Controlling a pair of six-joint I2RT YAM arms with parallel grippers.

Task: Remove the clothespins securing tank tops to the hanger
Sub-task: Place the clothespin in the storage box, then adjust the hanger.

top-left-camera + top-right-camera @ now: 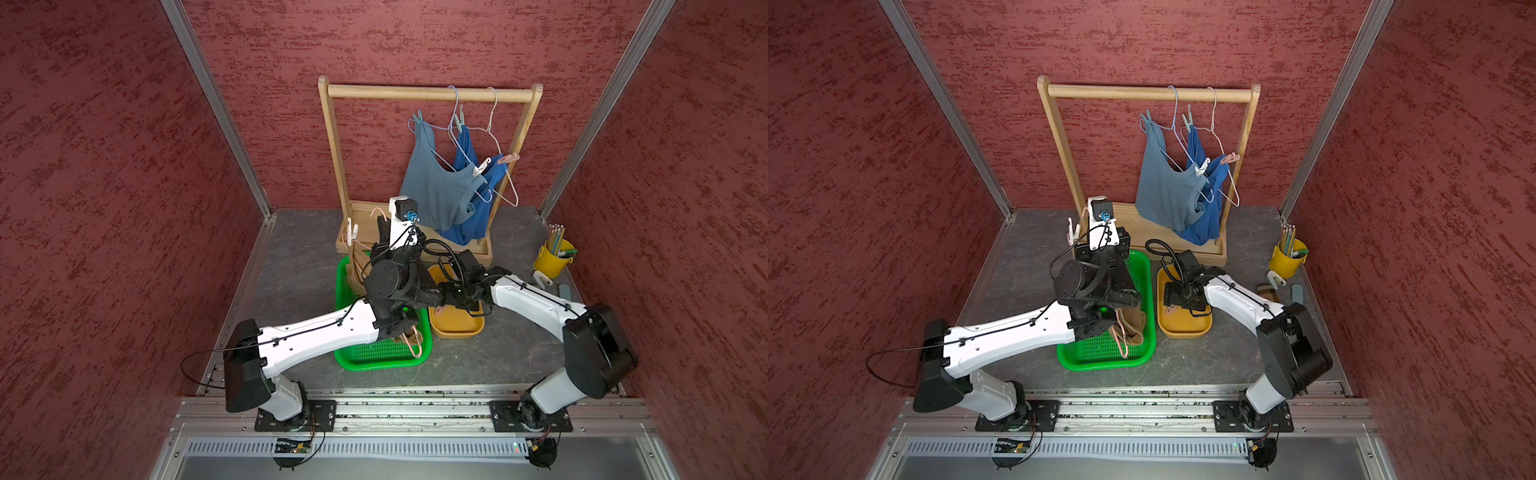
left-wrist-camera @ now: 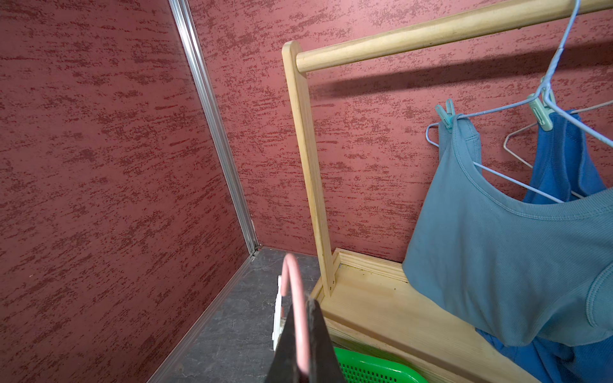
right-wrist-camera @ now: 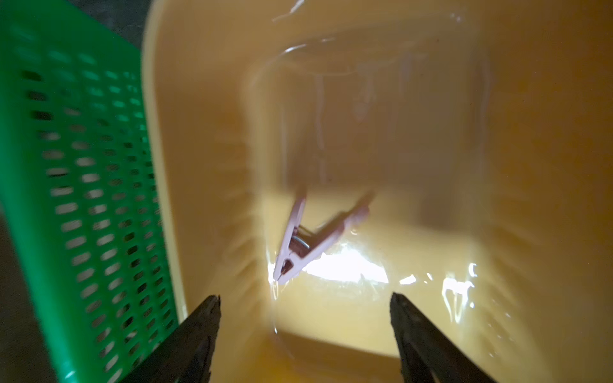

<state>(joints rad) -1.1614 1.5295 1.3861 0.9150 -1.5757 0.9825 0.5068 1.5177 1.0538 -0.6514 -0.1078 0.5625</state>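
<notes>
Left hand (image 2: pixel 303 318): clamped shut on the wire of a pink hanger (image 2: pixel 293 282), held above the green basket (image 1: pixel 1100 357).
Right hand (image 3: pixel 305 297): fingers spread wide and holding nothing, poised over the orange tray (image 3: pixel 205 165).
Pink clothespin (image 3: pixel 320 247): lay loose on the tray floor, blurred, clear of both fingers.
Tan tank top (image 1: pixel 1136 328): draped into the green basket under the left arm.
White clothespin (image 1: pixel 352 230): stood just beside the left hand, near the pink hanger.
Grey-blue tank top (image 1: pixel 436 187): hung from a wire hanger on the wooden rack (image 1: pixel 428 92), with a teal clothespin (image 1: pixel 417 116) on its strap.
Royal blue tank top (image 1: pixel 473 216): hung behind it.
Table (image 1: pixel 299 257): carried the rack, basket and tray.
</notes>
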